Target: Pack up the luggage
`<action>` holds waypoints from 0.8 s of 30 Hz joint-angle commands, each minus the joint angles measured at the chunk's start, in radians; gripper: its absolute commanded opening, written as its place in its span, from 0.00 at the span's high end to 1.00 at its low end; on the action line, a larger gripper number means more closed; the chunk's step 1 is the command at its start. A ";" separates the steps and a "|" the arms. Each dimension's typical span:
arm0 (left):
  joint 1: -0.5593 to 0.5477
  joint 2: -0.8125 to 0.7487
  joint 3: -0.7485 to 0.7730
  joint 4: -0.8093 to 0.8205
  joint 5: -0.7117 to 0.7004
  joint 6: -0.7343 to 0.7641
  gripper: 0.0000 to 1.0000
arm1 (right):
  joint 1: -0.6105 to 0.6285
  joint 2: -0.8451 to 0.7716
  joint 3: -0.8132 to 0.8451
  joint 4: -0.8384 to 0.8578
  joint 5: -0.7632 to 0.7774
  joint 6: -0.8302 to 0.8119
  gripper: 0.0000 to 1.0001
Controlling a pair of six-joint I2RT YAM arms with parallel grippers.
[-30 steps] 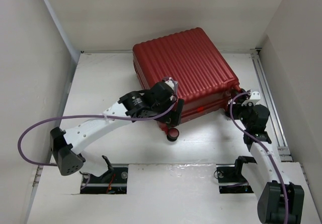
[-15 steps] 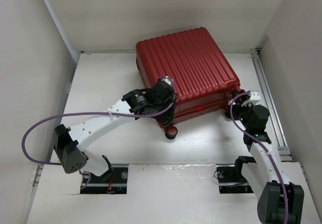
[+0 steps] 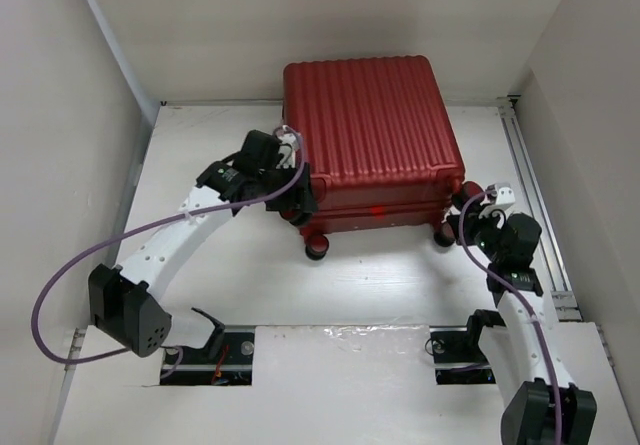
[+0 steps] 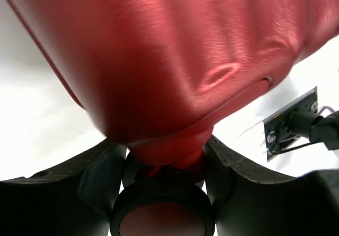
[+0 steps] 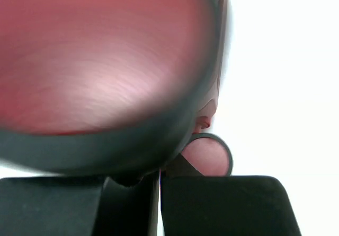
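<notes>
The luggage [image 3: 370,125], a dark-red ribbed hard-shell suitcase, lies closed and flat at the back centre, square to the table. My left gripper [image 3: 300,208] is at its near-left corner. In the left wrist view its fingers [image 4: 103,169] clamp the red caster stem above a dark-red wheel [image 4: 161,217], under the shell [image 4: 159,50]. My right gripper [image 3: 462,213] is at the near-right corner, shut and empty [image 5: 160,185], pressed up to a blurred wheel [image 5: 100,61]; a second wheel [image 5: 209,156] shows behind. The lining is hidden.
White walls enclose the table on the left, back and right. A metal rail [image 3: 530,185] runs along the right edge. Another suitcase wheel [image 3: 316,250] stands out toward the near side. The arm bases [image 3: 215,345] sit at the near edge.
The luggage has turned clockwise, from skewed to square with the table. My left gripper moved left and back with its corner. My right gripper stayed at the near-right wheel.
</notes>
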 commanded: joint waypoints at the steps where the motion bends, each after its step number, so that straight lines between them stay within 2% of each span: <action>1: 0.169 -0.071 -0.016 0.028 0.016 0.182 1.00 | -0.095 0.029 0.055 -0.093 0.156 -0.067 1.00; 5: 0.237 -0.051 -0.045 0.017 0.033 0.259 1.00 | -0.104 0.160 0.114 -0.056 0.120 -0.102 1.00; 12: 0.404 -0.051 -0.057 0.073 0.001 0.340 1.00 | -0.127 0.227 0.215 -0.044 0.067 -0.178 1.00; 17: 0.441 -0.033 -0.048 0.122 0.019 0.436 1.00 | -0.127 0.330 0.252 -0.007 -0.008 -0.225 1.00; 20: 0.441 -0.004 -0.048 0.182 -0.022 0.512 1.00 | -0.077 0.370 0.261 0.060 -0.024 -0.225 1.00; 24: 0.479 0.096 0.082 0.247 -0.056 0.574 1.00 | 0.098 0.392 0.296 0.114 0.029 -0.201 1.00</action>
